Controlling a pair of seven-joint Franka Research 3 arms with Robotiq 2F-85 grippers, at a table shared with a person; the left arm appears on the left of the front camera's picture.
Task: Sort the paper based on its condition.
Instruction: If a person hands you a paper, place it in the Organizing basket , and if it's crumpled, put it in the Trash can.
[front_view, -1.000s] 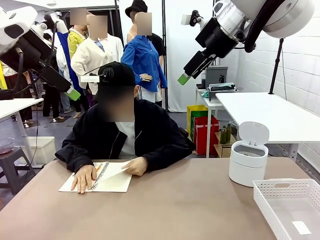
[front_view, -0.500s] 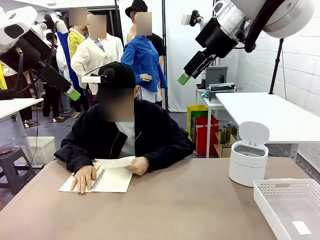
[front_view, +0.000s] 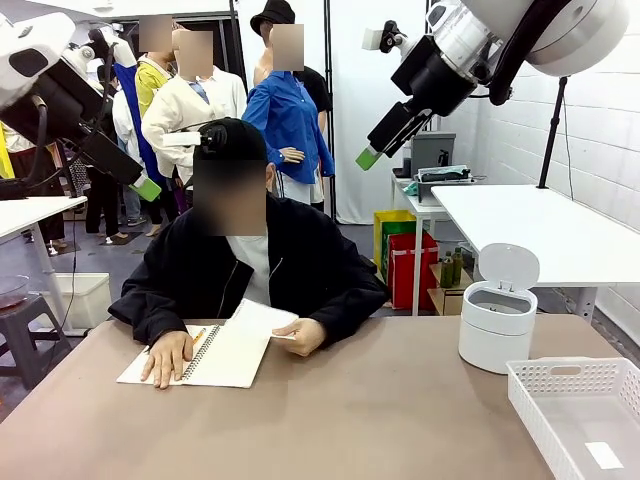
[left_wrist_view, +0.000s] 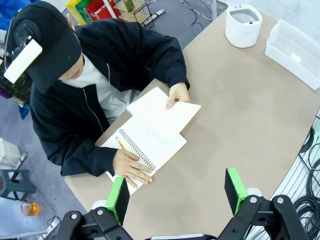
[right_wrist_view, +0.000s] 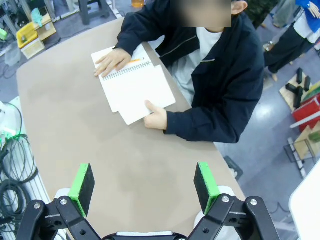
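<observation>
The paper is in view. A white spiral-bound notebook (front_view: 215, 355) (left_wrist_view: 150, 142) (right_wrist_view: 125, 80) lies open at the table's far left in front of a seated person. One hand presses its left page; the other hand (front_view: 303, 337) holds a loose white page (front_view: 262, 322) (left_wrist_view: 162, 111) (right_wrist_view: 142, 97) raised, jutting past the notebook's right edge. My left gripper (front_view: 148, 188) (left_wrist_view: 177, 192) hangs open high above the table's left side. High on the right, my right gripper (front_view: 367, 158) (right_wrist_view: 145, 187) is open too, nothing between its green pads.
A round white bin (front_view: 497, 325) (left_wrist_view: 243, 25) with its lid up stands at the far right. A white slotted tray (front_view: 570, 365) (left_wrist_view: 295, 42) sits at the near right corner, with a small white slip (front_view: 603, 455) inside. An orange pencil (left_wrist_view: 120, 144) lies by the notebook's spiral.
The person's hand has drawn the raised page rightward and still holds it up past the notebook's right edge. Both arms have stayed still.
</observation>
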